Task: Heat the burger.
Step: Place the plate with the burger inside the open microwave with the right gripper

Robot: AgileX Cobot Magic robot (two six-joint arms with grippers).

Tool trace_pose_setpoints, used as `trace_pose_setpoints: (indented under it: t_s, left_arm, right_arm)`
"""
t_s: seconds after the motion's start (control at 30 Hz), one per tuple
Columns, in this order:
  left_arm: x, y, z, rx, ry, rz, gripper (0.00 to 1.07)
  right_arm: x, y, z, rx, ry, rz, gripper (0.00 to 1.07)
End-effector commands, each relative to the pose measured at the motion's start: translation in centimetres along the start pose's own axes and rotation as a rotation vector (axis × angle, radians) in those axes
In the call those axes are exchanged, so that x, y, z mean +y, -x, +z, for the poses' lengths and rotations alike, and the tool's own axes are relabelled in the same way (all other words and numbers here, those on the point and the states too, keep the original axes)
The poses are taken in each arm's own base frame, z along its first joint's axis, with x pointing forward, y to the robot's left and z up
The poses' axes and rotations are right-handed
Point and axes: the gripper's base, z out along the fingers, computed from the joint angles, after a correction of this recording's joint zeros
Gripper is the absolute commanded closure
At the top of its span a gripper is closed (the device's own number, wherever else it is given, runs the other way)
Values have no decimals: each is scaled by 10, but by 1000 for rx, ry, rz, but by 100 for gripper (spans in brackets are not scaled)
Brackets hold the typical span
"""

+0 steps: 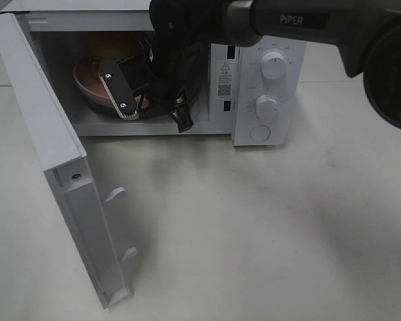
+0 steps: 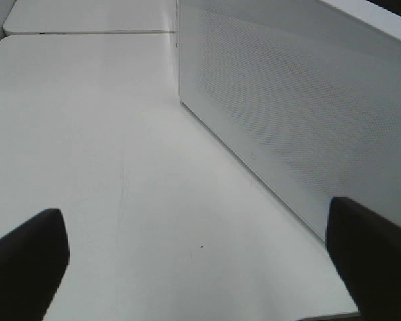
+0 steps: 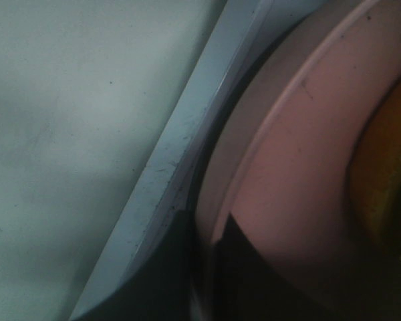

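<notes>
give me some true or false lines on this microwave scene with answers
1. The microwave door is open. True.
2. The burger is outside the microwave. False: it sits on the plate inside it.
3. The right gripper is shut on the plate's rim. True.
4. The left gripper holds the door. False: it is open and holds nothing, beside the microwave.
</notes>
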Motion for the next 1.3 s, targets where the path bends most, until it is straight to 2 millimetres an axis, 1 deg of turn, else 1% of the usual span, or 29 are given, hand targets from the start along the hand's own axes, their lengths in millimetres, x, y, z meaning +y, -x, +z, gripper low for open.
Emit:
trace_pose_setpoints:
  t_s: [0.03,0.07,0.17,0.3,0.33,0.4,0.43,0.5,0.6,0.67,0.7,0.73,0.77,0.83,0.87,0.93,0.97,1.0,1.03,1.1,1.2,1.23,1.3]
  left_arm:
    - [0,-2,-2,-22,-6,-3,7]
    - [0,-2,-2,-22,-6,-3,7]
    - [0,-2,-2,-22,-6,-3,7]
    - [0,-2,-2,-22,-6,-3,7]
    - [0,-2,-2,-22,-6,-3,7]
    - [0,-2,-2,-22,-6,-3,7]
    - [0,-2,-2,-22,-6,-3,7]
    - [0,-2,-2,-22,-6,-3,7]
    - [0,-2,-2,-22,-6,-3,7]
    - [0,-2,-2,-22,-6,-3,7]
    - [0,-2,-2,-22,-6,-3,7]
    - [0,-2,-2,-22,-6,-3,7]
    - [0,-2,-2,-22,-6,-3,7]
    - [0,-2,-2,-22,-6,-3,7]
    - [0,-2,-2,-22,-6,-3,7]
    - [0,-2,-2,-22,-6,-3,7]
    - [0,-2,-2,-22,-6,-3,7]
    - [0,-2,-2,-22,-6,-3,7]
    - [0,-2,-2,-22,-6,-3,7]
    - [0,-2,-2,-22,-6,-3,7]
    - [0,-2,-2,-22,-6,-3,7]
    - [0,-2,-2,-22,-6,-3,7]
    - [0,-2,-2,-22,-6,-3,7]
  right_arm:
    - [-15,0,-3,-1,-92,-3,107]
    - [-14,1,1,2,-90,-5,107]
    - [-15,1,2,2,-92,-6,107]
    - [-11,-1,12,5,-86,-4,106]
    - [-11,-1,12,5,-86,-4,106]
    - [-8,-4,20,9,-76,26,103]
    - [-8,-4,20,9,-76,26,103]
    - [-8,-4,22,10,-74,47,98]
    - [-8,-4,22,9,-74,51,96]
    - [-8,-4,22,9,-75,61,85]
    - [-8,-4,22,9,-75,61,85]
    - [-8,-4,22,9,-75,61,82]
    - [-8,-4,22,9,-75,61,82]
    - [-8,-4,21,3,-75,67,67]
    - [-8,-4,21,3,-75,67,67]
    - [-9,-3,18,-13,-76,86,59]
    - [-9,-3,18,-13,-76,86,59]
    - [-9,-3,14,-17,-78,91,54]
    - [-9,-3,14,-17,-78,91,54]
    - [-3,-3,11,-23,-70,91,49]
    - [2,-4,8,-26,-61,91,48]
    - [6,-5,2,-31,-61,92,46]
    - [8,-4,-1,-39,-64,98,45]
